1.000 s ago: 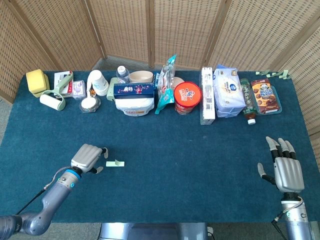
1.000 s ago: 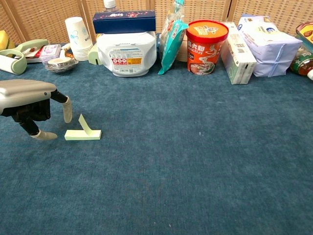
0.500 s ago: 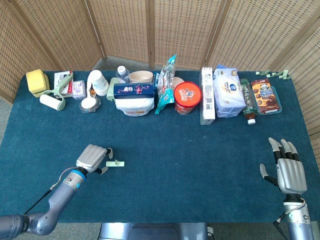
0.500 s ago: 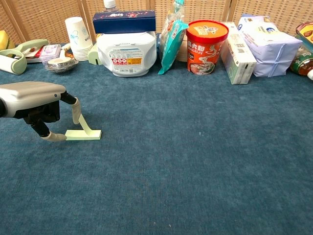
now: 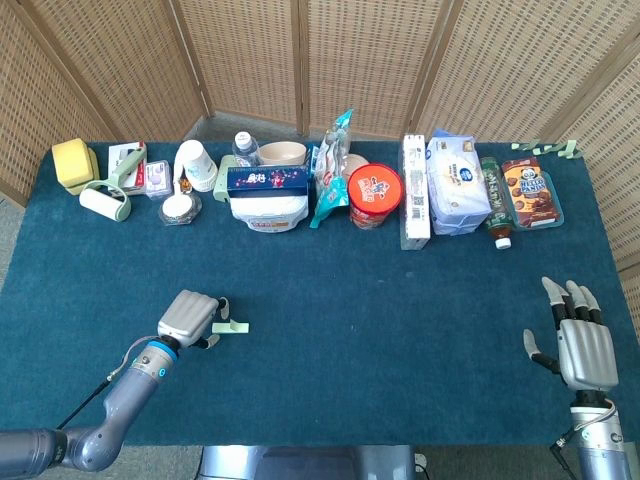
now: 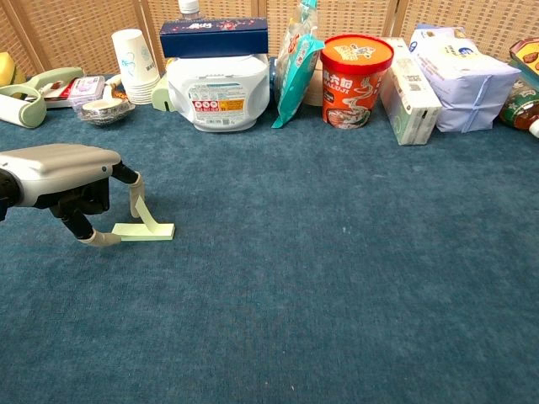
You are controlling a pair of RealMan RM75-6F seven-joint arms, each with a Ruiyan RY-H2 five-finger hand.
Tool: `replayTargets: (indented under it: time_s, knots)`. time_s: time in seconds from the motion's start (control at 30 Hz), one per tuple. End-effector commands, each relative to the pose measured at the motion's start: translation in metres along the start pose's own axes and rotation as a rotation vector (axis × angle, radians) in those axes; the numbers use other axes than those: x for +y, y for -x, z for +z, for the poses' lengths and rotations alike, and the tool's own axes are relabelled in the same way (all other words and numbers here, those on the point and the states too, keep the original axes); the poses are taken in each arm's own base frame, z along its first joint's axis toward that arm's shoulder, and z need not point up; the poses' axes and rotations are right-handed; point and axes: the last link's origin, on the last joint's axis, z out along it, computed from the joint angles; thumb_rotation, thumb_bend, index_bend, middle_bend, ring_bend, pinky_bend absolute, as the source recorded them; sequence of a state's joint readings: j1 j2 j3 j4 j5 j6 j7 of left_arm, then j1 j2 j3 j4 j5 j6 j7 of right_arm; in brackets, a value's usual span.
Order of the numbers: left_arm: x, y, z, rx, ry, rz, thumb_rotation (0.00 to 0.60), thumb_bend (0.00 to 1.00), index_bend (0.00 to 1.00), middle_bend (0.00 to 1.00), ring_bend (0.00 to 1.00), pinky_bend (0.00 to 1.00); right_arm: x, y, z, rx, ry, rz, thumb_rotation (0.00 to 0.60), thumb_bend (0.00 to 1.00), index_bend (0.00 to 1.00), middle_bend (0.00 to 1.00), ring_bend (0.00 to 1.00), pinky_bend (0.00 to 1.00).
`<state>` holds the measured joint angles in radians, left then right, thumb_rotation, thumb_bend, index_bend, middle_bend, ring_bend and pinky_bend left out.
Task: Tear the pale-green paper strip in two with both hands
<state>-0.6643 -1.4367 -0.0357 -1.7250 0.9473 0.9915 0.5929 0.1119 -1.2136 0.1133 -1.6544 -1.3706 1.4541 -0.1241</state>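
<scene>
The strip (image 6: 145, 229) lies on the blue cloth (image 5: 380, 300) in the lower left of the head view, folded so that one end stands up at a slant while the rest lies flat. In the chest view it sits at mid-left of the frame.

The left hand (image 6: 59, 172) is directly at the strip's left end. One fingertip rests against the raised flap, and the thumb tip touches the cloth at the flat end. The pictures do not show plainly whether the paper is actually pinched between them, so the grasp cannot be told. In the head view the same hand (image 5: 192, 317) shows with knuckles up and fingers curled toward the strip (image 5: 232, 325).

The right hand (image 5: 578, 338) is at the lower right corner of the head view, well apart from the strip, with fingers spread and extended and nothing in it. The chest view does not show it.

Along the upper part of both frames runs a row of goods: a stack of cups (image 6: 135, 55), a white tub (image 6: 219, 91) with a dark box (image 6: 214, 37) on top, a red noodle cup (image 6: 356, 67), and a tissue pack (image 6: 461, 74).
</scene>
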Motion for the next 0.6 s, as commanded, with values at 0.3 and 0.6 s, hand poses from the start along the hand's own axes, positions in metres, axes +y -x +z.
replayTargets:
  time_s: [0.3, 0.6]
  knots:
    - [0.0022, 0.0030, 0.0015, -0.003, -0.005, 0.014, 0.600, 0.27, 0.46, 1.00, 1.00, 1.00, 0.0036, -0.0003, -0.0032, 0.002, 0.008, 0.006, 0.520, 0.43, 0.00, 0.20, 0.07, 0.00]
    - [0.0031, 0.0039, 0.0021, 0.003, -0.009, 0.030, 0.600, 0.28, 0.46, 1.00, 1.00, 1.00, 0.0056, -0.0009, -0.0043, 0.005, 0.013, 0.013, 0.521, 0.43, 0.00, 0.21, 0.07, 0.00]
